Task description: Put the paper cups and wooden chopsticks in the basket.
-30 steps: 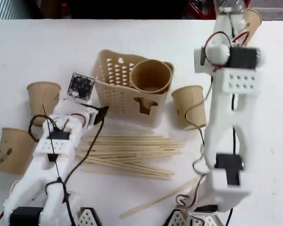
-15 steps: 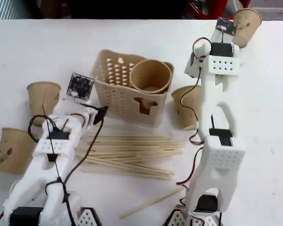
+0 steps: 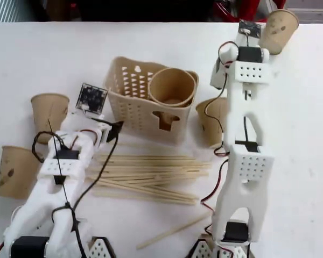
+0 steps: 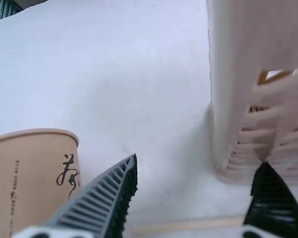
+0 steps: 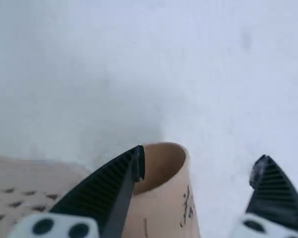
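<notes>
A beige slotted basket [image 3: 135,105] stands mid-table with one paper cup [image 3: 172,86] inside it. Two paper cups [image 3: 49,110] [image 3: 13,169] stand on the left, another paper cup [image 3: 211,121] is just right of the basket, and one more [image 3: 280,24] lies tilted at the far right. Wooden chopsticks [image 3: 151,176] lie in a pile in front of the basket. My left gripper [image 3: 114,130] [image 4: 198,159] is open, low, between the left cup [image 4: 32,173] and the basket wall [image 4: 253,89]. My right gripper [image 5: 199,154] is open above the cup [image 5: 164,193] beside the basket [image 5: 25,193].
One chopstick [image 3: 175,230] lies apart near the front edge, between the arm bases. The right arm [image 3: 246,134] stretches over the cup by the basket. Bare white table [image 3: 59,54] spreads behind the basket.
The right arm has swung left and stretched out toward the far side, uncovering the far right cup. The left arm has kept still.
</notes>
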Controlling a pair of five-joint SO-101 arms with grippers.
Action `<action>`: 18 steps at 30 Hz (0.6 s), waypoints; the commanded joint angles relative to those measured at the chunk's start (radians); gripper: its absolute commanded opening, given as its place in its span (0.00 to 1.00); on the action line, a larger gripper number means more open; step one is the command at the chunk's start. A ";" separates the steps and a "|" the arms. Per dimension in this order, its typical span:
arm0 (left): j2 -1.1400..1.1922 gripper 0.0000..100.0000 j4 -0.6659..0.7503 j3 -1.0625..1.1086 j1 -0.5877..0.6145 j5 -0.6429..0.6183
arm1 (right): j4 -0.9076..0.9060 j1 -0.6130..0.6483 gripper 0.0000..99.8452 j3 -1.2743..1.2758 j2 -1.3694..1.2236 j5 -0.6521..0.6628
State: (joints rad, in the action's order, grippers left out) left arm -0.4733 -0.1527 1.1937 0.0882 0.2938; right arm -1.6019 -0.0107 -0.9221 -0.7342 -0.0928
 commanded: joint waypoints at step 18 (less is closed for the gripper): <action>-0.002 0.35 0.023 -0.009 0.013 -0.006 | 0.145 -0.108 0.02 0.922 0.917 0.402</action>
State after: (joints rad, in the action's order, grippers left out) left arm -0.4733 -0.1527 1.1937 0.0882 0.2938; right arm -1.6678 -0.1212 -0.3314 -0.0222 0.2862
